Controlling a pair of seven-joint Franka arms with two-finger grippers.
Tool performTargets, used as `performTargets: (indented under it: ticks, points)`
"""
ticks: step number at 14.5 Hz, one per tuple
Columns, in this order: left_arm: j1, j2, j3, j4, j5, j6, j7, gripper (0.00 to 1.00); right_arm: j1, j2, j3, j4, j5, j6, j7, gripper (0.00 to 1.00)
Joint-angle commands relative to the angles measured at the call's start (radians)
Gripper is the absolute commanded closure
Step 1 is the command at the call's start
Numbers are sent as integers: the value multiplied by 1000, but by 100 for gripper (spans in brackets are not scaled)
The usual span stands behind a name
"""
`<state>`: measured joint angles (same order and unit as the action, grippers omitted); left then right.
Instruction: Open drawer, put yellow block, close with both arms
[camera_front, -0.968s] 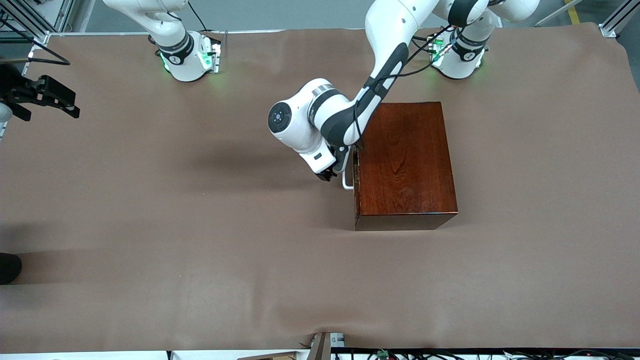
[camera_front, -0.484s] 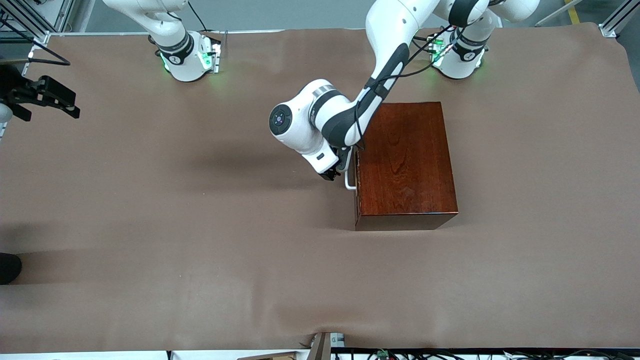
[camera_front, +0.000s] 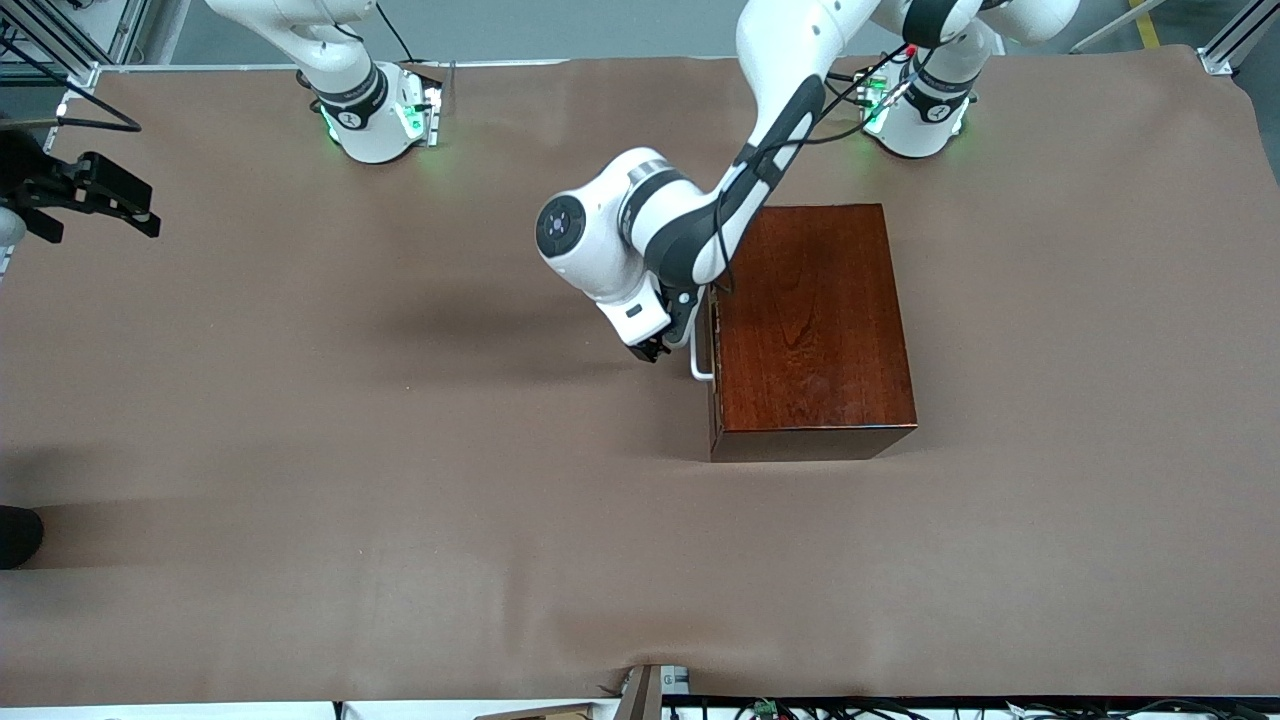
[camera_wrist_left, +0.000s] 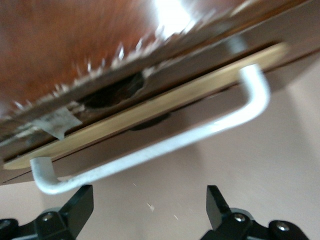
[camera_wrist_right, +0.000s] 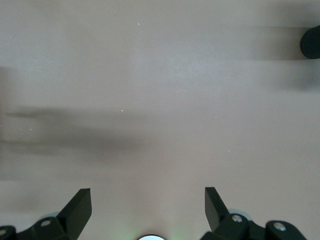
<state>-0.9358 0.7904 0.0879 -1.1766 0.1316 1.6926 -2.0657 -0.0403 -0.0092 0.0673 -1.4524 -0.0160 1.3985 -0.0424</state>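
The dark red-brown wooden box (camera_front: 815, 330) stands toward the left arm's end of the table. Its drawer (camera_wrist_left: 165, 102) sits almost fully in, with a thin pale wood strip showing along its front. The white bar handle (camera_front: 700, 362) (camera_wrist_left: 150, 150) faces the table's middle. My left gripper (camera_front: 655, 352) (camera_wrist_left: 148, 205) hangs open just in front of the handle, its fingertips (camera_wrist_left: 82, 197) a little short of the bar and holding nothing. My right gripper (camera_front: 140, 208) (camera_wrist_right: 148, 202) waits open and empty over the table's edge at the right arm's end. The yellow block is out of view.
A brown cloth (camera_front: 400, 450) covers the table, with a slight wrinkle by the box's near corner. A dark round object (camera_front: 18, 535) (camera_wrist_right: 311, 42) sits at the table's edge at the right arm's end. Cables (camera_front: 760, 708) run along the near edge.
The handle has shifted slightly in toward the box. The left hand has drawn back a little from the handle. The right arm has not moved.
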Motion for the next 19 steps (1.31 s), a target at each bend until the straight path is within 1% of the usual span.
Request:
performTargets:
  ticks: [1,3,7,10,14,17,19]
  points:
    - [29,-141,7,-34,26,18,79,0,-9,-3,3,0,18,-4,16,0]
    - [64,-216,7,-37,26,18,171,0,-10,-3,3,0,18,-4,16,0]
    - [165,-348,3,-81,19,3,366,0,-9,-3,3,1,18,-3,16,0]
    - [239,-437,1,-138,13,-14,521,0,0,-3,5,1,19,0,18,0]
    - [323,-548,-2,-216,9,-51,677,0,-4,-3,5,1,19,-1,16,0]
    - [405,-647,-2,-290,-27,-67,867,0,-4,-3,5,1,19,-1,16,0]
    - [465,-686,-2,-310,-47,-99,1054,0,-3,-3,5,1,19,-1,16,0]
